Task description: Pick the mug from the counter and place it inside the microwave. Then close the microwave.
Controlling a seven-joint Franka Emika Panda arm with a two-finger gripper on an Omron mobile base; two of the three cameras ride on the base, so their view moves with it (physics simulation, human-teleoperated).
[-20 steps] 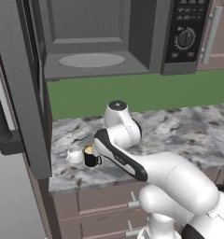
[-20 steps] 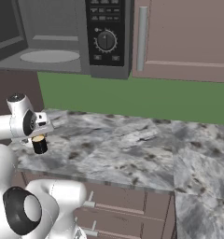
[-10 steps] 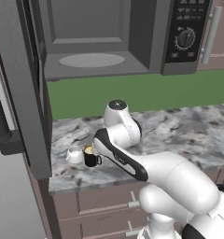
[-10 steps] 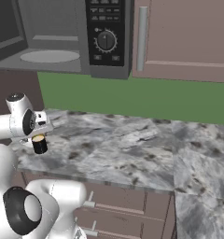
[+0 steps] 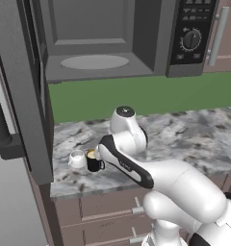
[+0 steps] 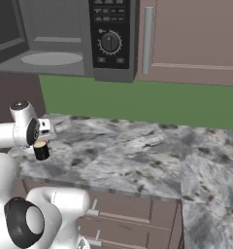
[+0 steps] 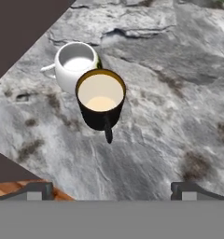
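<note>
Two cups stand on your worktop (image 5: 194,139), near its left front corner. Start at the left in the left base view: the microwave (image 5: 88,57) has its door (image 5: 28,96) swung wide open, and the door hangs out over the left end of the worktop. Inside you can see the round grey plate (image 5: 94,62), and it is bare. To the right of that hole is the black panel with the dial (image 5: 191,39).

Below, the white cup (image 5: 78,158) comes first. Just to its right is the mug (image 5: 93,161), black outside and tan inside. It stands upright on the stone. From above, in the hand view, the white cup (image 7: 75,65) and the mug (image 7: 101,100) look like they touch, or nearly so. The mug's handle points down toward the bottom of that picture, toward your fingers.

Your fingers (image 7: 32,189) are spread wide apart, one tip at each bottom corner of the hand view. They hold nothing. They sit above the mug and back from it, and they do not touch it.

In the right base view the mug (image 6: 41,150) sits just under the white hand, and brown cabinets (image 6: 196,39) fill the wall on the right.
</note>
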